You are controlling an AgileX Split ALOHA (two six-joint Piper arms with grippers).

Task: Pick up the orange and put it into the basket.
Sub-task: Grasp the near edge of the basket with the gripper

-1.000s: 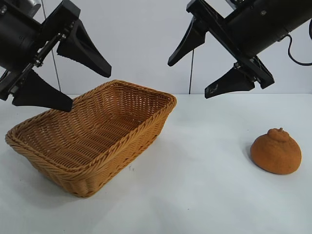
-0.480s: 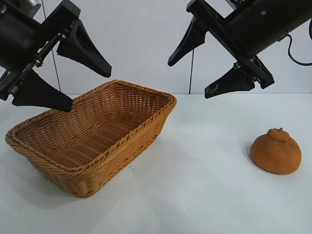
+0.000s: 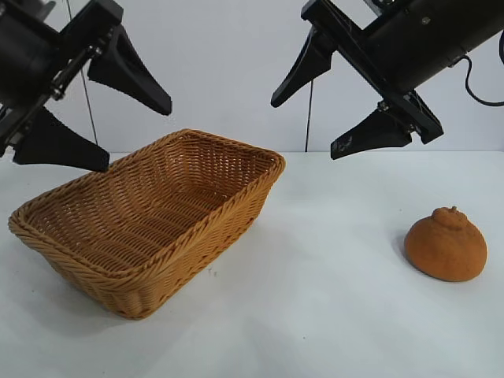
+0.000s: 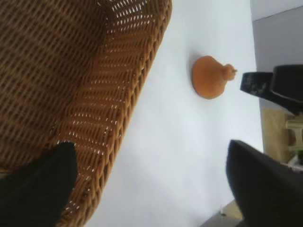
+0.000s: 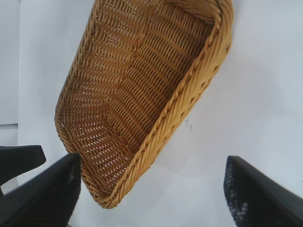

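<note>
Orange [image 3: 446, 245] looks firm, rough-skinned, likely grippy; grasp across its broad sides, below the knob. Right tool [image 3: 340, 124] and left tool [image 3: 135, 135] hang open.

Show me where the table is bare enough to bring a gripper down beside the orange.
Widest bare stretch: the white table between the basket and the orange. The front strip before both is bare too. Past the orange, the picture edge cuts the table off. Left gripper hangs open over the basket's far left rim, right gripper open above the gap.

Exterior camera level, facing both arms across table [image 3: 315, 315], both wrist cameras look down, sharing basket [image 3: 150, 228].
</note>
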